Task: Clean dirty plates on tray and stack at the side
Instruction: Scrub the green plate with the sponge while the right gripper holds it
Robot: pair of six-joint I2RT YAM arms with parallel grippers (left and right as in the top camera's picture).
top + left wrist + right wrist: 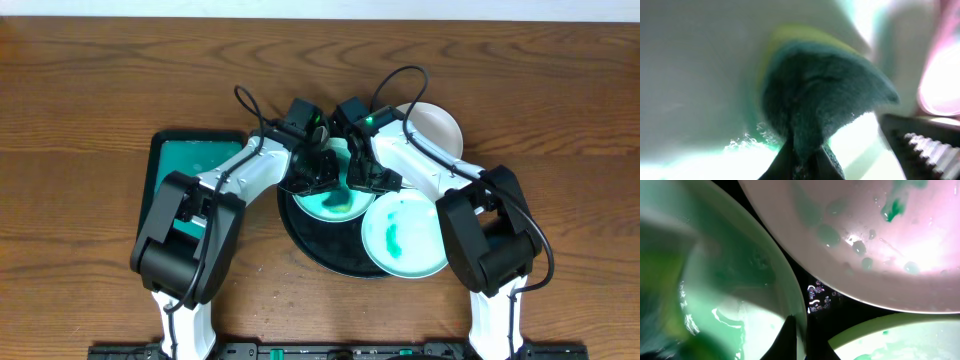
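The scrubbed plate (335,205) lay smeared green at the black tray's (303,234) far side, a second plate (405,238) at its near right, a third plate (437,125) at its far right. My left pincer (318,172) clamped a sponge (820,95) against the scrubbed plate; my right pincer (362,178) was pinched shut on its rim.

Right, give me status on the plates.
Left gripper shut on sponge, pressed to the smeared plate on the tray. Right gripper shut on that plate's rim. Second smeared plate crowds alongside.

no readable text, labels or numbers
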